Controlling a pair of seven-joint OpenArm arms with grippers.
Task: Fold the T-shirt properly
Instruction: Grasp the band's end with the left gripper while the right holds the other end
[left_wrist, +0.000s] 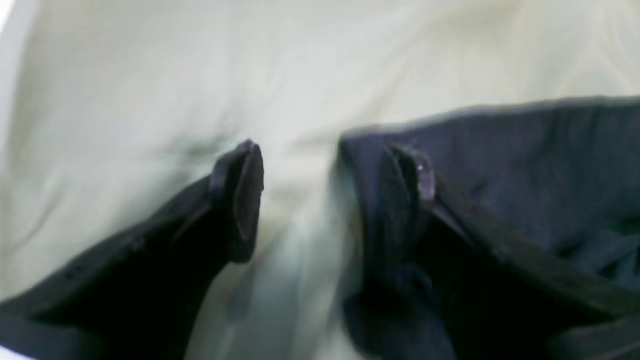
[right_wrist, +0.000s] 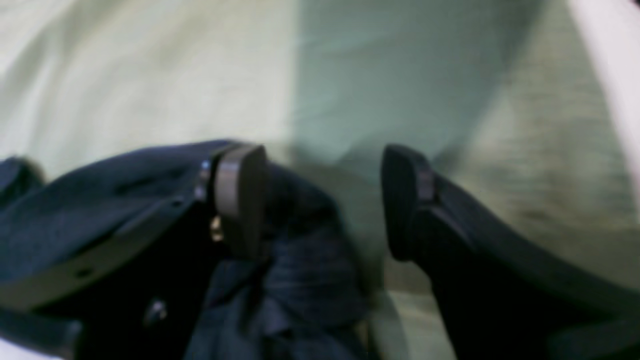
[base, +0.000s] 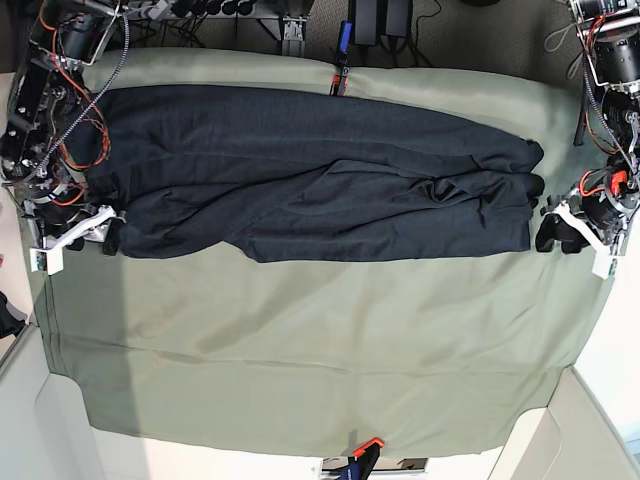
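1. Dark navy long-sleeved knit T-shirt (base: 310, 175) lies spread lengthwise across the far half of the desk, folded into a long band running side to side in the base view. Creases and bunched folds sit mid-right; the near edge is fairly straight.
2. Under it, an olive-green cloth (base: 300, 350) covers the desk; the near half is bare cloth with shallow wrinkles.
3. Left pincer (left_wrist: 325, 200) sits at the shirt's end on the right of the base view, well above the cloth. Jaws stand wide apart, nothing clamped. In the left wrist view one black finger (left_wrist: 405, 200) overlaps the shirt's hem corner and the other is over bare green cloth; the shirt edge lies between them toward one side. The finger does not touch the fabric.
4. Right pincer (right_wrist: 325, 200) sits at the shirt's opposite end, on the left of the base view. Jaws also wide, nothing gripped. In the right wrist view one finger (right_wrist: 240, 195) is against or just over bunched navy fabric and the other is over green cloth. View is blurred, so contact is unclear.
5. Both arms sit at the desk's short sides, well apart, with the shirt between them.
6. Black clamps and cabling (base: 345, 40) line the far desk edge; an orange-tipped black clamp (base: 362, 455) holds the cloth at the near edge.
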